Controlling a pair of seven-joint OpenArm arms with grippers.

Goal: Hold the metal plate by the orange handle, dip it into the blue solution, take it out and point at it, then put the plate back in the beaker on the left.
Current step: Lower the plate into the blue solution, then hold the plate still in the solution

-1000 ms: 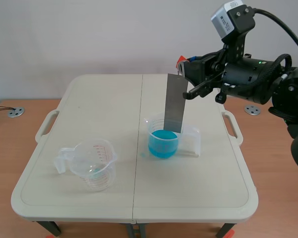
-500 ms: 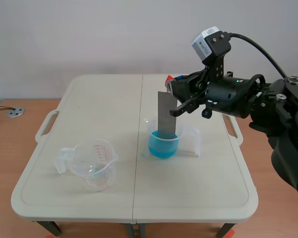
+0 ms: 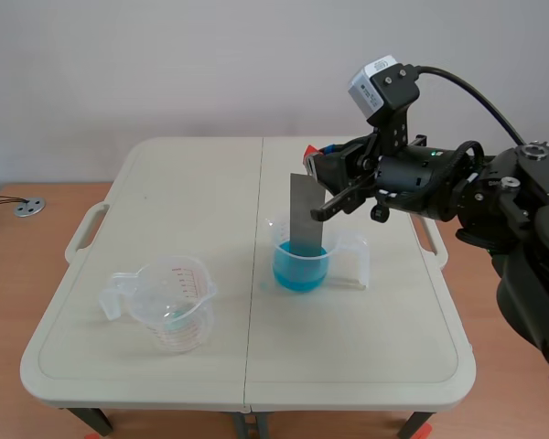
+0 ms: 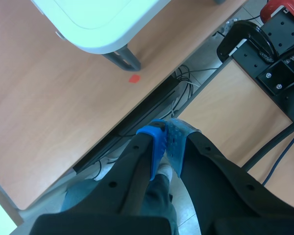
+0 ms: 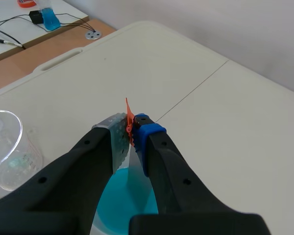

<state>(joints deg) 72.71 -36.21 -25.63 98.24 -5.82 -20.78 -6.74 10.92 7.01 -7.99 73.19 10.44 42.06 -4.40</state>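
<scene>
against white wall (image 3: 165, 64), cream table (image 3: 348, 347)

No legible text, numbers or brands are found.
Red graduation marks (image 3: 177, 272) are printed on the clear beaker (image 3: 169, 315) at the left of the tabletop (image 3: 366, 347), but they are too small to be read. A small label (image 3: 381, 66) is seen on top of the camera housing (image 3: 391, 90) above the right arm; its print cannot be made out. Nothing readable is seen in either wrist view.
</scene>
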